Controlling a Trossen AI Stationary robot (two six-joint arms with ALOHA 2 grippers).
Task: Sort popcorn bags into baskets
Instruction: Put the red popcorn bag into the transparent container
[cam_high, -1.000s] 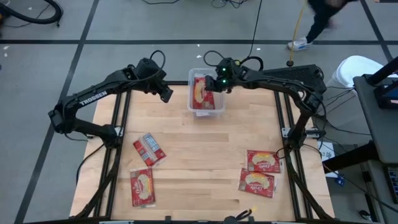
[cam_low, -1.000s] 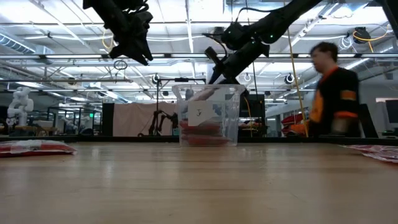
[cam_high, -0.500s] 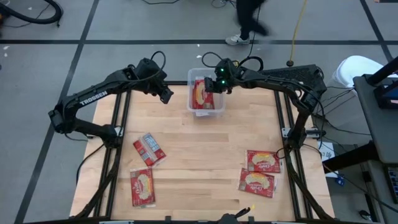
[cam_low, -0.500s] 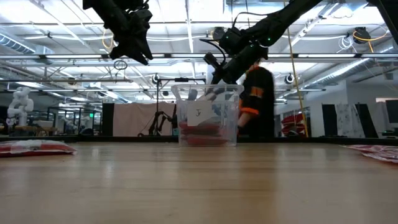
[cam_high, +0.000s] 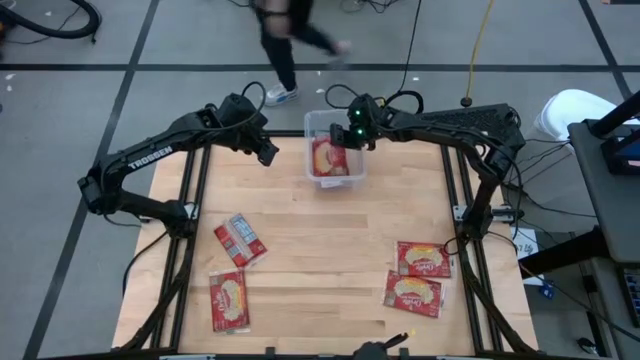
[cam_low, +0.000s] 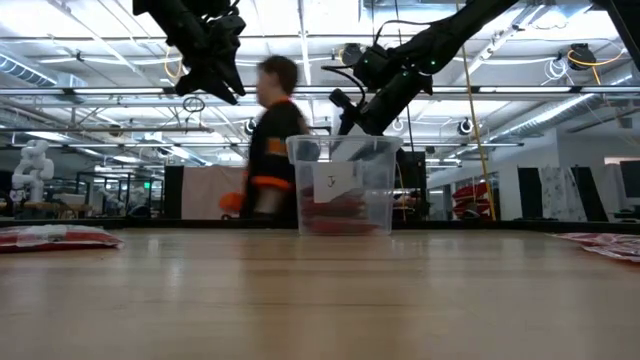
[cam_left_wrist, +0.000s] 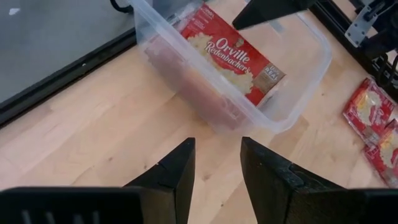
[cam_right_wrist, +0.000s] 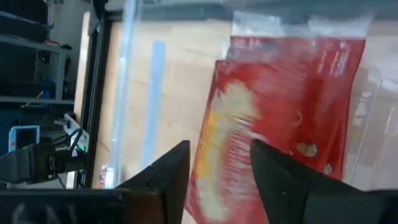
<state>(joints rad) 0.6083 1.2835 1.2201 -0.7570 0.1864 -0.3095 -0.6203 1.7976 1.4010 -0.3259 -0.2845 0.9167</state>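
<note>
the clear tub (cam_high: 335, 163) sits at the table's far edge with a red popcorn bag (cam_high: 328, 158) lying inside it. the right gripper (cam_high: 352, 135) hovers over the tub's rim, jaws parted and empty. the left gripper (cam_high: 268, 153) hangs just beside the tub, jaws slightly apart, holding nothing. four more bags (cam_high: 418, 276) lie near the front corners.
</note>
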